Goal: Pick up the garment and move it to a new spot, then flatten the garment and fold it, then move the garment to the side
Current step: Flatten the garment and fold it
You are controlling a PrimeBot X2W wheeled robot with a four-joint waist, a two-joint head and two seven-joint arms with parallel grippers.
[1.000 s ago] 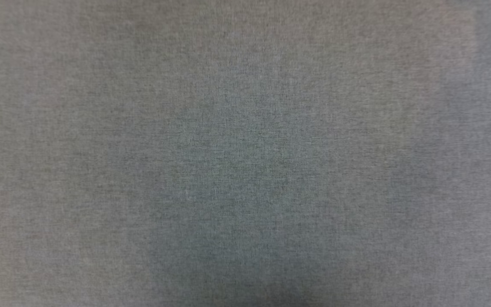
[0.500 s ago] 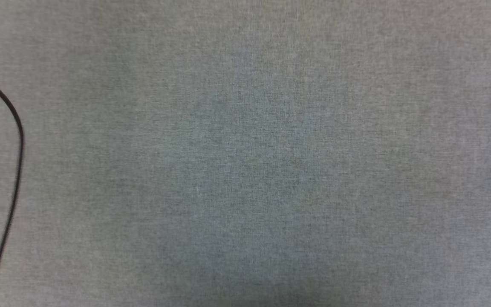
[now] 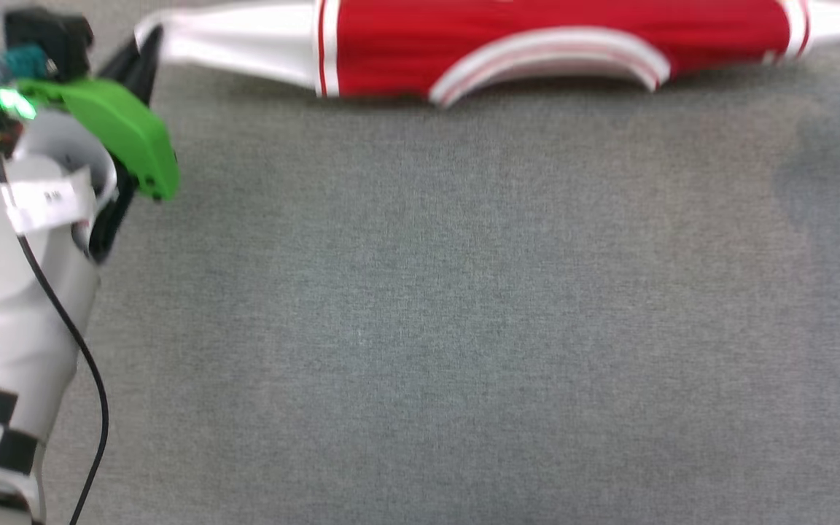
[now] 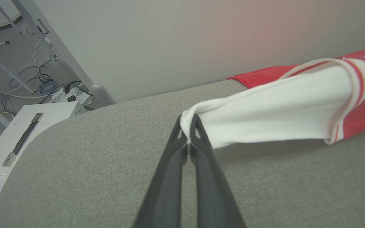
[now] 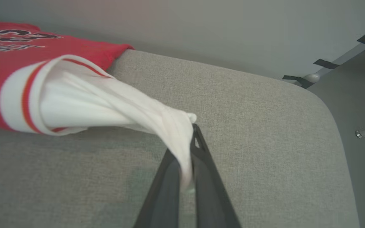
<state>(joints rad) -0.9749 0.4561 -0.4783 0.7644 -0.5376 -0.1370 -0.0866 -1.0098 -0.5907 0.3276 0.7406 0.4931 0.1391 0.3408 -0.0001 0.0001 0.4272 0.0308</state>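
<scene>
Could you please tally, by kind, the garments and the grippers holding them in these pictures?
Garments: 1, the garment, red and white.
Grippers: 2, the left gripper and the right gripper, each shut on the garment.
Total: 3.

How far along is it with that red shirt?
Picked up: the left fingers and right fingers each pinch a white end of the shirt, stretching it taut over the grey table. In hand: moving it to a new spot, it seems. Left: it isn't laid flat yet, no fold shows, and it hasn't gone to the side.
</scene>
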